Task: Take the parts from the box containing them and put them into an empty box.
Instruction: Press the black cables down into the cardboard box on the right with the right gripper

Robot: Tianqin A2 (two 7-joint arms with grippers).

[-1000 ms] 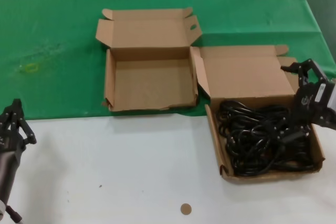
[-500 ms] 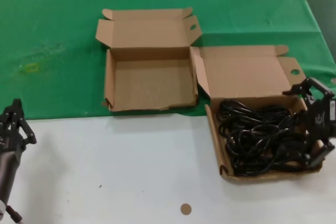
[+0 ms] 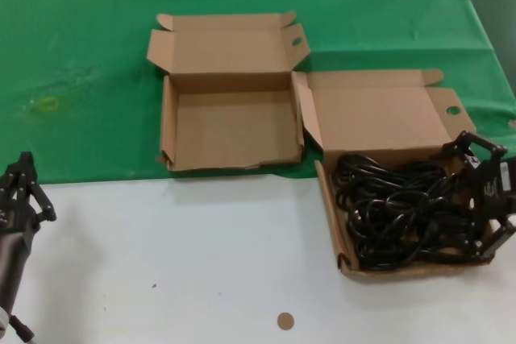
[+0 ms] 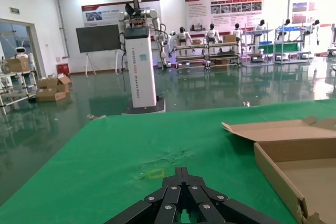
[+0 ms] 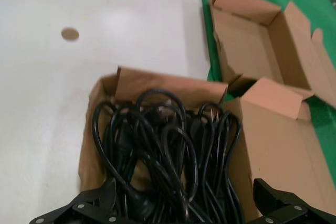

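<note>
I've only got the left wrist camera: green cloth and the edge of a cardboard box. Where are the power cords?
Observer: The black power cords lie tangled in the right-hand box, beside the empty box.
Operator: And the right claw?
Observer: The right claw is open, low at that box's right edge.
Operator: Holding anything?
Observer: Nothing that shows; its fingers stand spread either side of the pile. The left claw is parked near left.
</note>
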